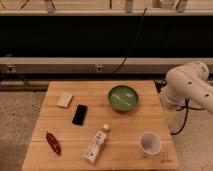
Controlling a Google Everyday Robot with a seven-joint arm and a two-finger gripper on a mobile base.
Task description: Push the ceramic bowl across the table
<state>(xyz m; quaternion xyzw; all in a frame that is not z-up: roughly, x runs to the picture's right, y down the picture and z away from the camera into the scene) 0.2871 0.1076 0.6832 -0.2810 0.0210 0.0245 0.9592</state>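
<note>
A green ceramic bowl (pixel 123 98) sits upright on the wooden table (pixel 130 130), right of centre toward the far edge. My white arm (pixel 190 85) comes in from the right, beside the table's right edge. My gripper (pixel 169 114) hangs below the arm at that edge. It is to the right of the bowl and a little nearer the camera, and apart from the bowl.
A small white block (pixel 64 100) and a black phone (pixel 79 114) lie left of the bowl. A red chili pepper (pixel 53 143) lies at the front left. A white bottle (pixel 96 144) lies on its side at the front centre. A white cup (pixel 149 144) stands at the front right.
</note>
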